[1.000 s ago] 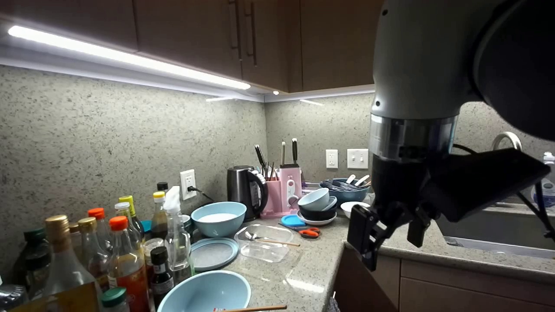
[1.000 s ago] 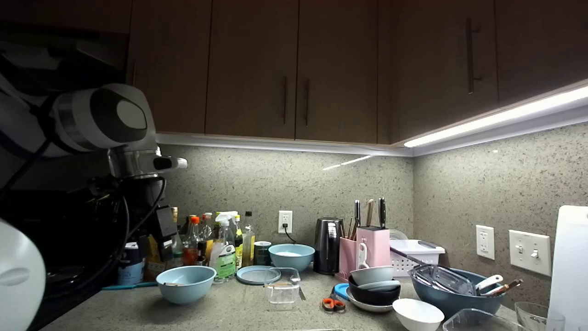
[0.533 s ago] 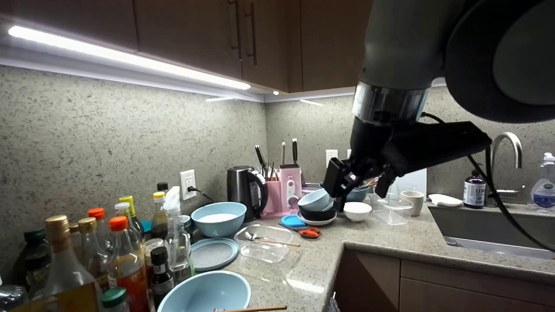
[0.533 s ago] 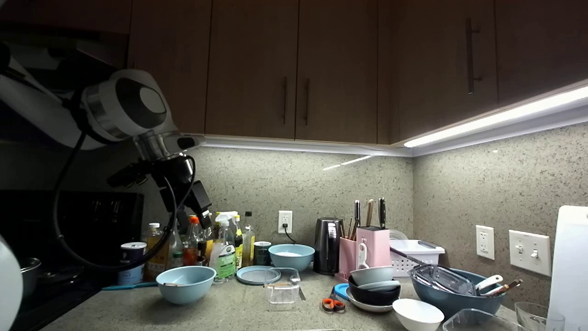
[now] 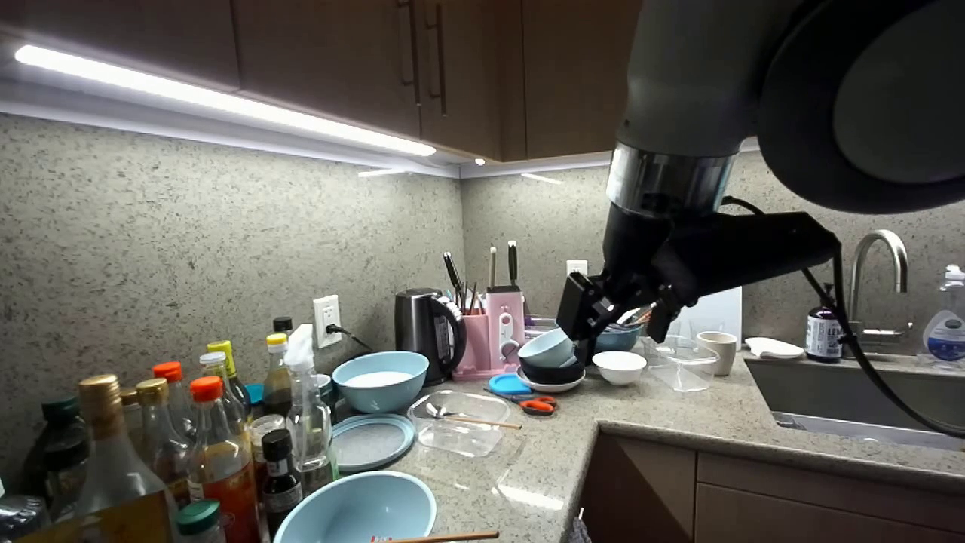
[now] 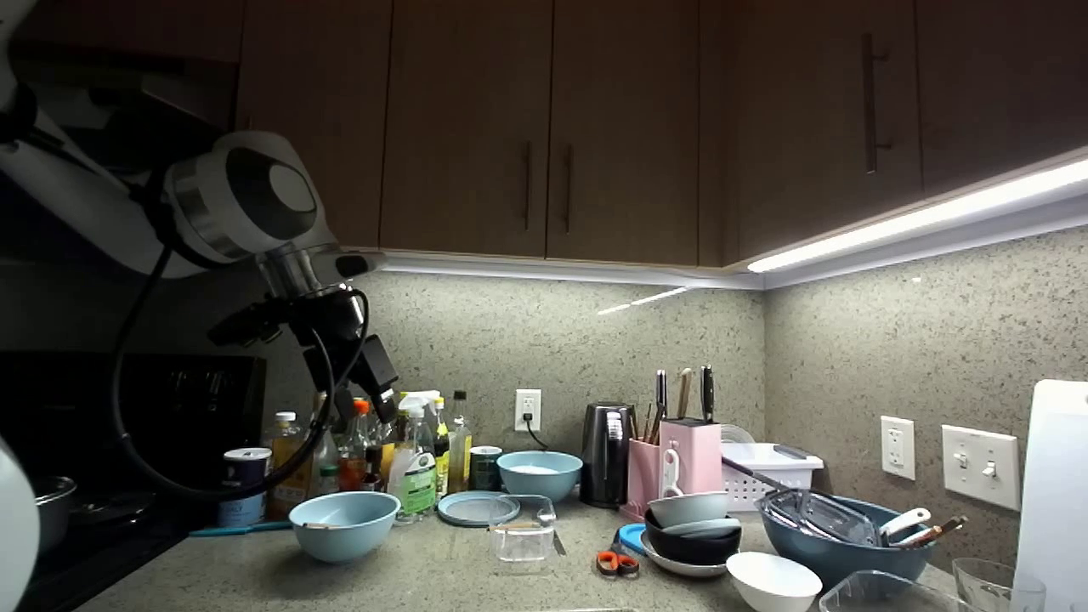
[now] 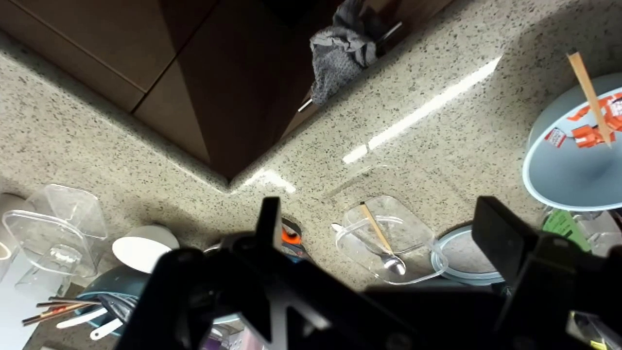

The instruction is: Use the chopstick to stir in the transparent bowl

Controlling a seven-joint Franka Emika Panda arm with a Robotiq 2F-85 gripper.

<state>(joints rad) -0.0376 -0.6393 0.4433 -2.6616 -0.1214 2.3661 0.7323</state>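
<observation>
By the sink [image 5: 852, 392], partly behind the arm's cable [image 5: 838, 302], a dark bottle [image 5: 822, 335] wears a white label whose large letters look like LEM, the remainder hidden or too small; near it, a clear soap bottle [image 5: 947, 332] has a blue label, too blurred to read; in an exterior view the spray bottle [image 6: 416, 495] shows a green label, its print too small as well; red-and-white wrappers [image 7: 588, 136] inside a blue bowl [image 7: 559, 170] bear lettering I cannot make out.

The transparent bowl [image 6: 522, 546] sits on the counter [image 7: 461, 160], between that blue bowl and the orange-handled scissors [image 6: 616, 563]; a wooden chopstick [image 7: 375, 227] and a spoon [image 7: 392, 264] lie in it, each with an end past the rim; a second chopstick [image 7: 585, 85] slants out of the blue bowl; the gripper [image 7: 377, 211] hangs well above the counter, released, its jaws spread wide.

A round plate [image 6: 478, 510] lies just beside the transparent bowl, touching or apart I cannot tell; nearer the wall stand a second blue bowl [image 6: 540, 483] with white contents, a dark kettle [image 6: 602, 463] and a pink knife block [image 6: 699, 463]; past the scissors come stacked bowls [image 6: 693, 544] and a white bowl [image 6: 773, 582]; capped bottles [image 5: 226, 467] crowd between the blue bowl and the wall.
</observation>
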